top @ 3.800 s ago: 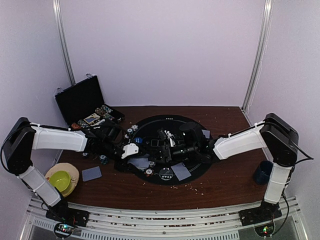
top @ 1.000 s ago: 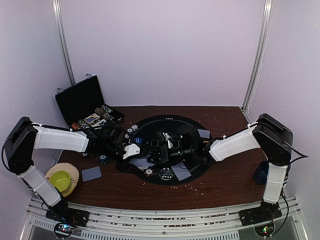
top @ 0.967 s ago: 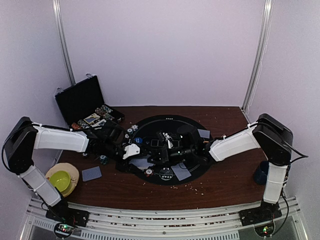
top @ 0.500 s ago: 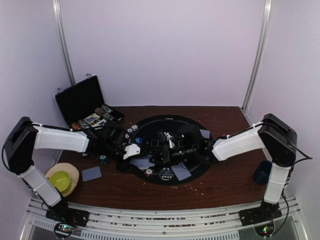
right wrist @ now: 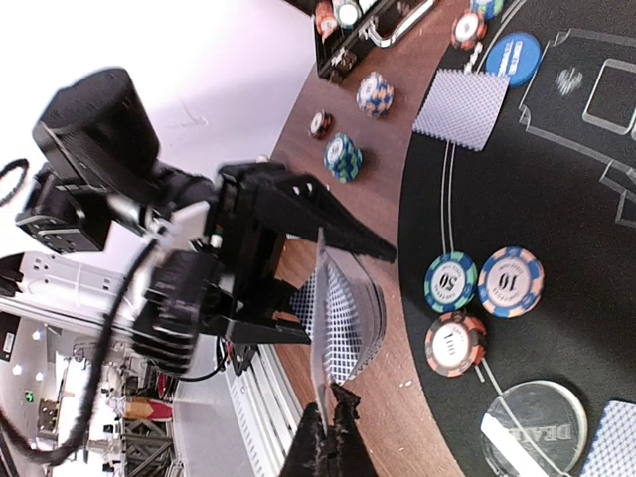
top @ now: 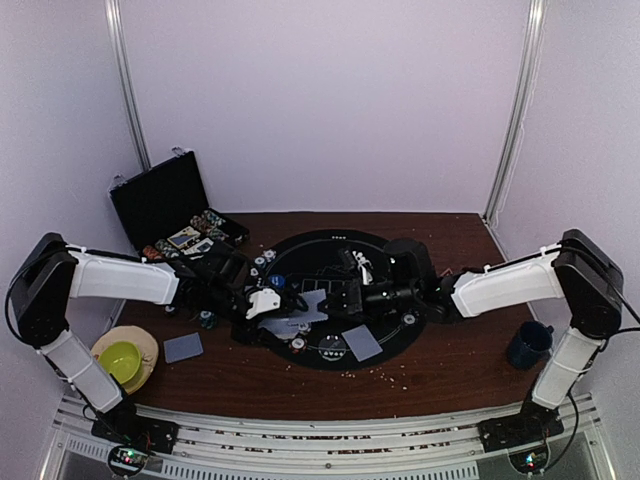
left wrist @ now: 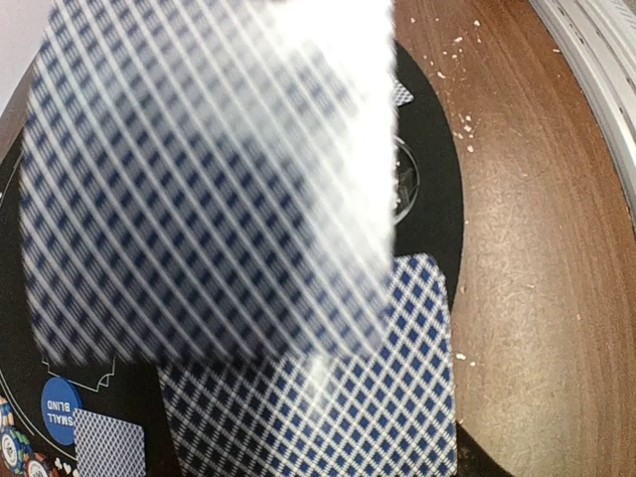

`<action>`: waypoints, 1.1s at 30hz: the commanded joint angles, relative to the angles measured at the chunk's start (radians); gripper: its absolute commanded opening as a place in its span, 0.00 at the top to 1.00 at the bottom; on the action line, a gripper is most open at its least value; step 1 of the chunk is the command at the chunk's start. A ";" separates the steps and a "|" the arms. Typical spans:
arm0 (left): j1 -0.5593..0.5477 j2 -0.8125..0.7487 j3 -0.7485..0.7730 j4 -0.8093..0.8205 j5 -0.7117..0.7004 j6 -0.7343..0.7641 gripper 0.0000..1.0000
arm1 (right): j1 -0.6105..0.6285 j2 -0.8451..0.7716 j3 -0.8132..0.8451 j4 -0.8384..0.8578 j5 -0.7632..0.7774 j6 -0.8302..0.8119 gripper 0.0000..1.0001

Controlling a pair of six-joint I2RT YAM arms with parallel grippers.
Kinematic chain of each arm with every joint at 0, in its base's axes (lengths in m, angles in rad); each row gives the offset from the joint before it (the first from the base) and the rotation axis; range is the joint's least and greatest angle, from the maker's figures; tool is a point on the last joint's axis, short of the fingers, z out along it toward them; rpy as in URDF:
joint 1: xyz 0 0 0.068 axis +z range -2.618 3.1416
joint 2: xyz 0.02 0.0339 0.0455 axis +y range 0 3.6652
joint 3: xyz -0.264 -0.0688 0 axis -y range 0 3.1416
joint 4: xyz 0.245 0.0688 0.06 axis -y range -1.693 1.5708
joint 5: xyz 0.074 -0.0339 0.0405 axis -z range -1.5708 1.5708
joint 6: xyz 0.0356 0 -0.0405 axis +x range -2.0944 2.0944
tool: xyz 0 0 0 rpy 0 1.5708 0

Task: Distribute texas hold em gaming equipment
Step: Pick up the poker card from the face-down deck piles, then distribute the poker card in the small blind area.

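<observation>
My left gripper [top: 297, 303] is shut on a deck of grey-blue-backed playing cards [right wrist: 355, 316] over the left side of the round black mat [top: 405, 338]. My right gripper [right wrist: 334, 425] is shut on the edge of one card [right wrist: 321, 338], which stands off the deck's face. In the left wrist view a blurred card back [left wrist: 199, 179] fills most of the frame, hiding the fingers. A card [left wrist: 328, 397] lies on the mat below. Three poker chips [right wrist: 455, 344] and a clear dealer button [right wrist: 532, 427] lie close by, and a blue disc [right wrist: 512, 58] farther off.
An open black case [top: 165, 200] stands at the back left, with chip stacks [right wrist: 342, 156] on the wood beside it. A green bowl [top: 122, 357] sits at the front left, a dark blue mug [top: 528, 345] at the right. Loose cards [top: 183, 347] lie around, and crumbs dot the front.
My right gripper closed on a card and the right arm drew back to the right, away from the deck. The left arm kept still with the deck.
</observation>
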 commanded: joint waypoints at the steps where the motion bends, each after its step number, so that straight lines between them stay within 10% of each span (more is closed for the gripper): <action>1: 0.006 0.009 0.013 0.013 -0.005 0.001 0.48 | -0.045 -0.093 -0.026 -0.014 0.023 -0.027 1.00; 11: 0.005 -0.012 0.009 0.011 -0.011 -0.001 0.48 | -0.148 -0.121 -0.008 -0.056 0.082 -0.053 1.00; 33: 0.005 -0.109 0.001 0.003 -0.020 -0.018 0.48 | -0.074 0.607 0.576 0.181 -0.096 0.205 1.00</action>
